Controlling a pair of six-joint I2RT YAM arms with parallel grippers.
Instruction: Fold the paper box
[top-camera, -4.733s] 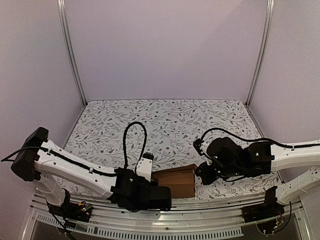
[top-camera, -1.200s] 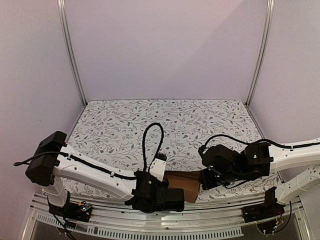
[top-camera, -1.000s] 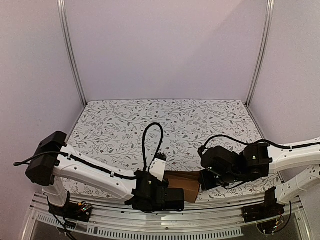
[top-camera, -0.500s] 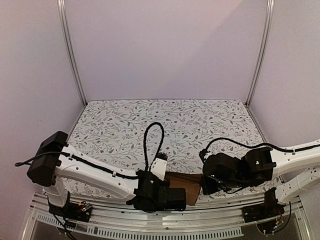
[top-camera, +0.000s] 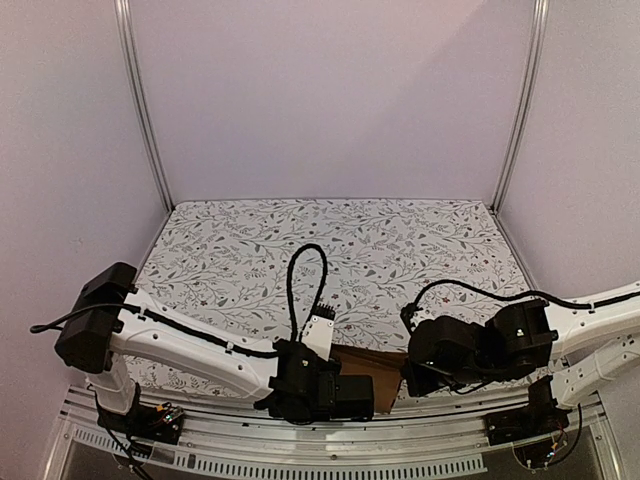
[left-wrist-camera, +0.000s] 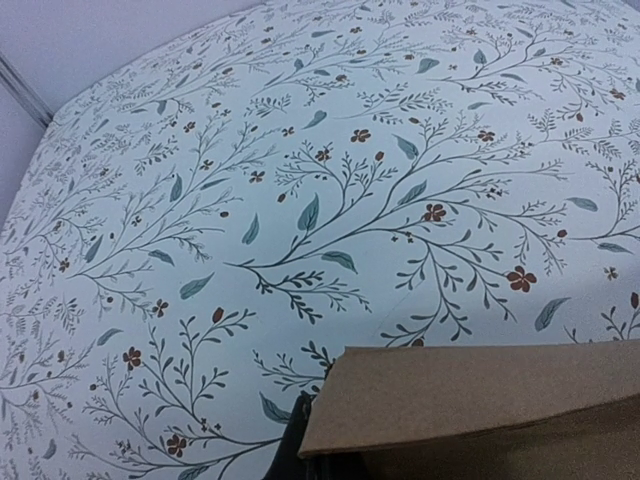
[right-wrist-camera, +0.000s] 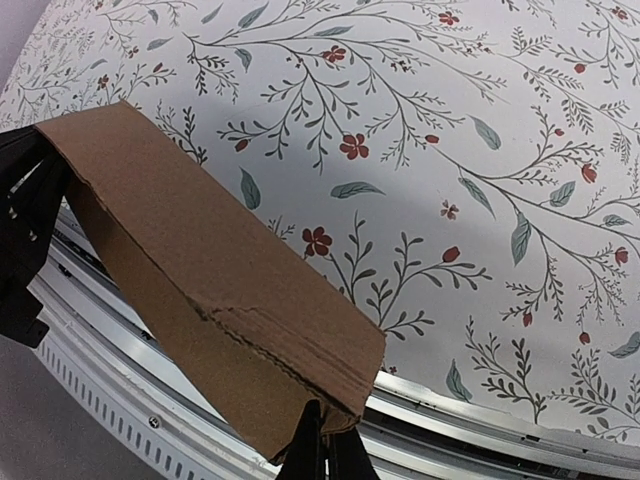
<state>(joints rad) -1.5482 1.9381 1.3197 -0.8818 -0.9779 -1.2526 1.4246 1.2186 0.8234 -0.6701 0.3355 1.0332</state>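
Note:
The paper box (top-camera: 376, 372) is a small oblong of plain brown cardboard held between both arms at the table's near edge. In the right wrist view it (right-wrist-camera: 200, 290) stretches from the upper left to the bottom centre, where my right gripper (right-wrist-camera: 325, 445) is shut on its near corner. In the left wrist view the box (left-wrist-camera: 480, 400) fills the lower right, and my left gripper (left-wrist-camera: 318, 462) is shut on its left corner, fingers mostly hidden under the cardboard. In the top view the left gripper (top-camera: 358, 392) and right gripper (top-camera: 408, 378) sit at the box's two ends.
The floral-patterned table (top-camera: 340, 250) extends behind the box. A metal rail (right-wrist-camera: 470, 420) runs along the near table edge under the box. Upright frame posts (top-camera: 140, 110) stand at the back corners.
Both arms have shifted the box rightward and nearer the front rail. The right gripper has dropped lower, and less of the box shows between the grippers.

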